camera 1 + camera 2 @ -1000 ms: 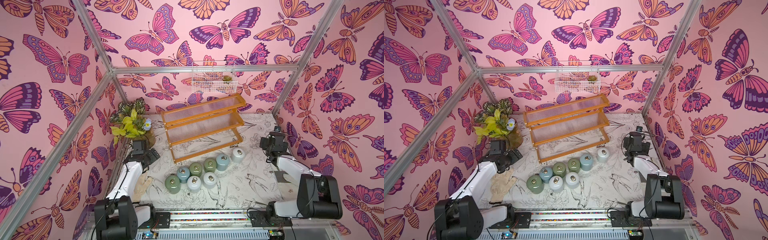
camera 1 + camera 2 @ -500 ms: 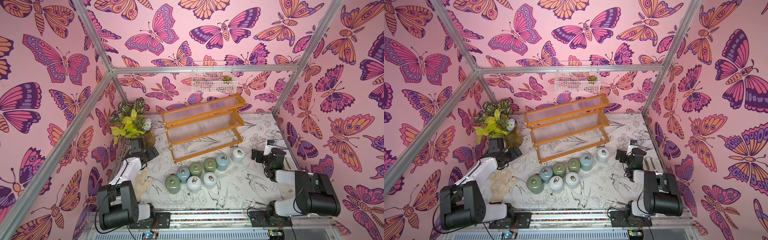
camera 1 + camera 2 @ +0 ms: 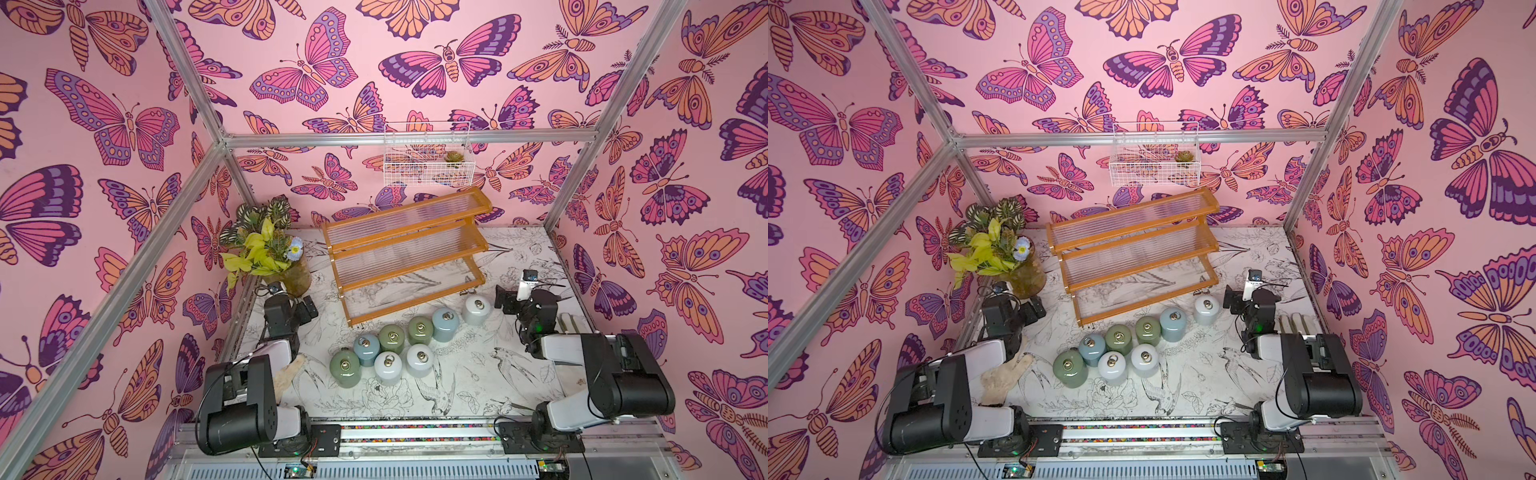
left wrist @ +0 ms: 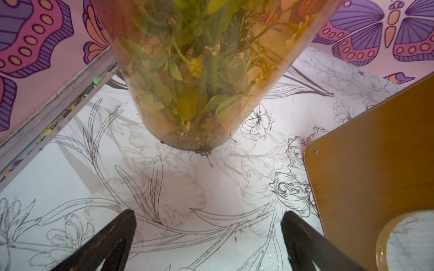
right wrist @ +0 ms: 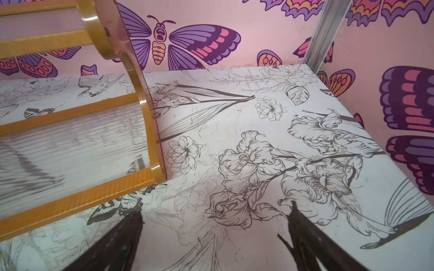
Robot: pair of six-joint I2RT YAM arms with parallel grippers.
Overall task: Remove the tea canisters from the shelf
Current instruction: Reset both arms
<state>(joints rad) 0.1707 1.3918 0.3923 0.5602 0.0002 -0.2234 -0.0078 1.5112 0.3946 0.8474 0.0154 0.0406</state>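
— In front of the shelf (image 3: 407, 245), on the table (image 3: 478, 374): is that where the tea canisters (image 3: 419, 359) stand?

— Yes, all of them, upright. They form a loose slanting band from the shelf's right front corner out toward its left front side.

— And the grippers?

— The right gripper (image 3: 505, 299) hangs off the shelf's right front corner, just beside the white canister (image 3: 476, 309) that ends the band nearest the shelf. I cannot tell whether they touch. Its jaws are spread wide and hold nothing, and the right wrist view shows only printed table between them. The left gripper (image 3: 307, 305) sits off the shelf's left end, close to the vase (image 3: 297, 276). Its jaws are likewise apart with nothing in them, and it is well apart from the band.

— The count?

— Eight: three sage green canisters (image 3: 391, 338), two light blue canisters (image 3: 445, 324) and three white ones. There is one shelf of three tiers, and there are two grippers.
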